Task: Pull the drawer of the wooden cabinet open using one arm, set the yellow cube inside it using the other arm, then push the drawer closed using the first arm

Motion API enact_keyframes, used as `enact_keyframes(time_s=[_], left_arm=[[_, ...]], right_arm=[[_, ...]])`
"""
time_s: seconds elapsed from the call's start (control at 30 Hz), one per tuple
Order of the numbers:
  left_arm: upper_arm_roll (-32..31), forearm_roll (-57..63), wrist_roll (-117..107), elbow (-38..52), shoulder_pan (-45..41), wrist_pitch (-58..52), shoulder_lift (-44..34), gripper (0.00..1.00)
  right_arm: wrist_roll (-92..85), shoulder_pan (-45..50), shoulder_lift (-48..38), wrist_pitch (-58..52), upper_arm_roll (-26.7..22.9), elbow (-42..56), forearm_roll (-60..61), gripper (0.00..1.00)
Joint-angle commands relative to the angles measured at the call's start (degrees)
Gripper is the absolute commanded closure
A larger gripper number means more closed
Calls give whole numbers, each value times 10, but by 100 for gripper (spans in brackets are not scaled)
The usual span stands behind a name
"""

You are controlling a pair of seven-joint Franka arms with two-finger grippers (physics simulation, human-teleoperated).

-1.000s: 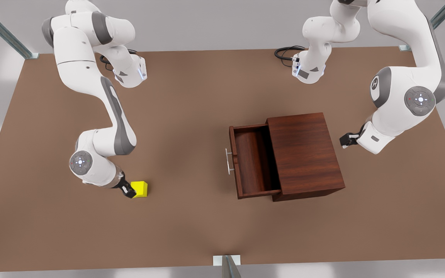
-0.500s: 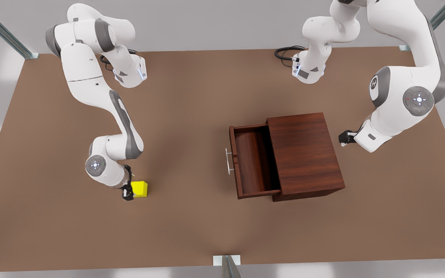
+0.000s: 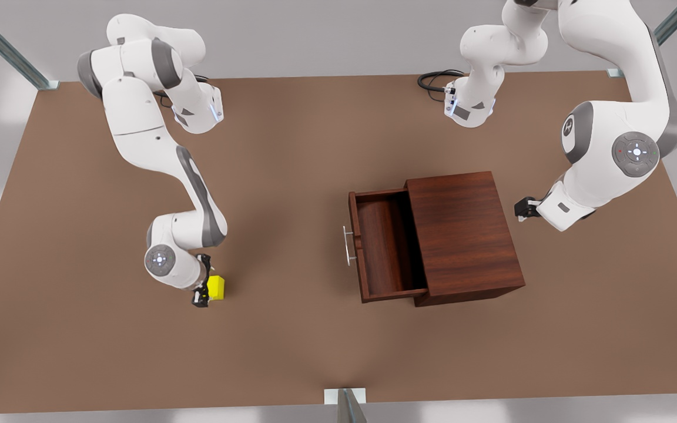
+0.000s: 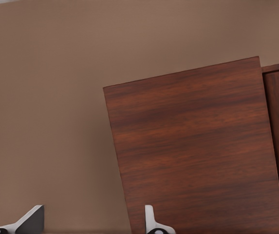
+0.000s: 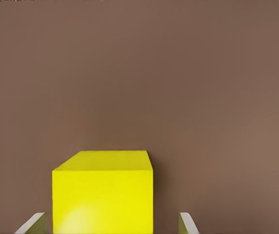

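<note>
A: Where does the right gripper [image 3: 202, 295] sit?

B: Low over the table [image 3: 291, 147] on the front view's left, right at the yellow cube [image 3: 216, 287]. In the right wrist view its fingertips [image 5: 32, 223] stand wide, one on each side of the cube [image 5: 102, 192], with a gap showing on at least one side, so no grip yet.

A: And the left gripper [image 3: 520, 208]?

B: It hangs on the front view's right, just beside the wooden cabinet [image 3: 465, 235], on the side away from the drawer [image 3: 382, 247]. Its wrist view shows the fingertips [image 4: 29, 219] spread apart, holding nothing, with the cabinet top [image 4: 197, 151] ahead.

A: The drawer?

B: Pulled out toward the front view's left, its inside bare, its silver handle [image 3: 347, 245] on the front. The cube rests on the table, well apart from it.
</note>
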Motion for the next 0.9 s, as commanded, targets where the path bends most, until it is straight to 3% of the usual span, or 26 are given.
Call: enact_keyframes(time_s=[0.0,0.57,0.63,0.67,0.73,0.87], left_arm=[[0,0,17,0,0,0,-1,0],[-1,0,17,0,0,0,-1,0],[0,0,17,-1,-1,0,-1,0],[0,1,17,-1,-1,0,-1,0],[0,1,17,-1,-1,-6,-1,0],[0,5,-10,-3,-20,-26,-6,0]], right_arm=[[86,0,2,-2,0,4,-4,0],[87,-4,44,13,-1,25,-30,1],[87,-5,43,13,-1,27,-31,26],[87,-5,42,13,-2,27,-31,31],[74,-5,42,13,-2,33,-32,59],[58,-9,8,-1,1,32,-30,65]])
